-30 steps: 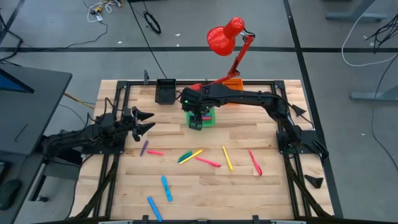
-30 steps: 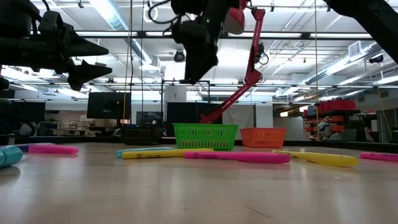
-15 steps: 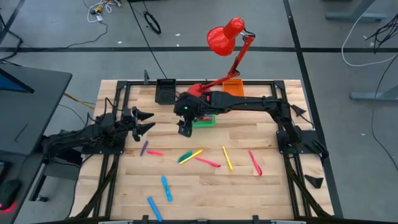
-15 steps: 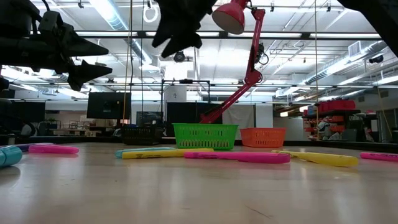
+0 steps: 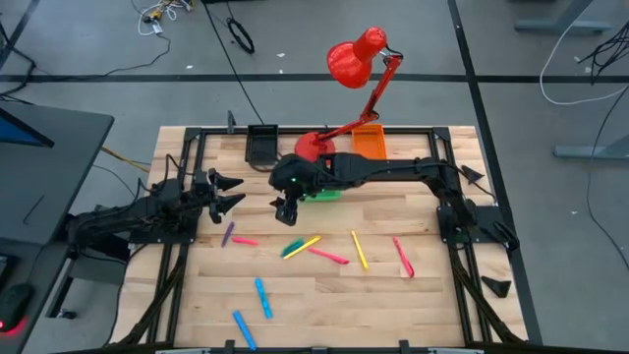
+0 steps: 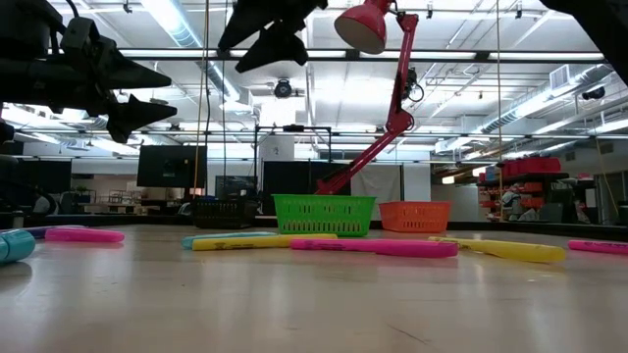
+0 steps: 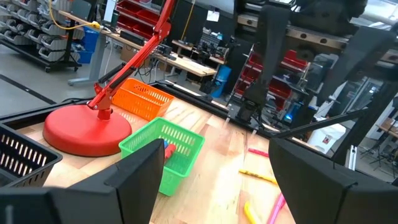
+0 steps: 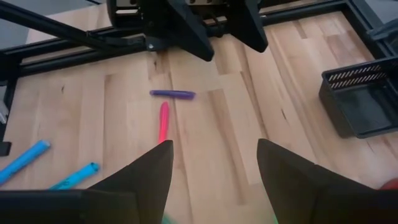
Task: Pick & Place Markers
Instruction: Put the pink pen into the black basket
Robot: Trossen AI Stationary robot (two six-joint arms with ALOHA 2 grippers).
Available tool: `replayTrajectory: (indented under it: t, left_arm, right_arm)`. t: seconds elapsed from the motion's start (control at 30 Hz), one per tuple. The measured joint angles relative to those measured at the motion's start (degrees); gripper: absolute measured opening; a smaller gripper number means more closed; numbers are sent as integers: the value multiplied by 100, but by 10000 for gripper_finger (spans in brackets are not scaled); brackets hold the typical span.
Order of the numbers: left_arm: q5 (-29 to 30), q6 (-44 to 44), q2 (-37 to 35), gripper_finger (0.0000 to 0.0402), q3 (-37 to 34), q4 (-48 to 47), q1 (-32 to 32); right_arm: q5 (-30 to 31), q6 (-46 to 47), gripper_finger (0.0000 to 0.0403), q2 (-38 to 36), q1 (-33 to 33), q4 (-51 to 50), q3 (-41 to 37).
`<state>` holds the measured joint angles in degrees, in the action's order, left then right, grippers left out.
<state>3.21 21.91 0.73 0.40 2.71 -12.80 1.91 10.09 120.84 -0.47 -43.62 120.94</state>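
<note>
Several markers lie flat on the wooden table: a purple one (image 5: 228, 233), pink ones (image 5: 246, 241) (image 5: 328, 256) (image 5: 403, 257), yellow ones (image 5: 302, 247) (image 5: 360, 250) and blue ones (image 5: 262, 297) (image 5: 244, 329). My right gripper (image 5: 283, 208) hangs open in the air in front of the green bin (image 5: 324, 195), slanting down toward the purple marker (image 8: 172, 94) and a pink marker (image 8: 163, 122), with nothing between its fingers. My left gripper (image 5: 228, 193) waits open and level at the table's left side, high above the wood (image 6: 147, 93).
A black bin (image 5: 261, 145), the green bin (image 7: 163, 149) holding a marker, and an orange bin (image 5: 370, 143) stand along the far edge by the red lamp's base (image 5: 314, 146). A black frame (image 5: 187, 157) rims the table. Bare wood lies near the front right.
My right gripper has swung from above the green bin toward the table's left and near edges, rising a little. It has tipped from pointing steeply down to a shallower slant. Its fingers have stayed open. The markers have not moved.
</note>
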Motion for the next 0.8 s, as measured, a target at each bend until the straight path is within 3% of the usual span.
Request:
replayTrajectory:
  t: [0.13, 0.3, 0.8]
  left_arm:
    - [1, 0, 0, 296, 1, 1, 0]
    - [-1, 0, 0, 296, 1, 3, 1]
    - [1, 0, 0, 296, 0, 7, 1]
  right_arm:
    - [1, 48, 236, -6, -4, 77, -66]
    - [0, 389, 236, -250, -1, 695, -861]
    - [2, 1816, 236, -2244, 531, 785, -3264]
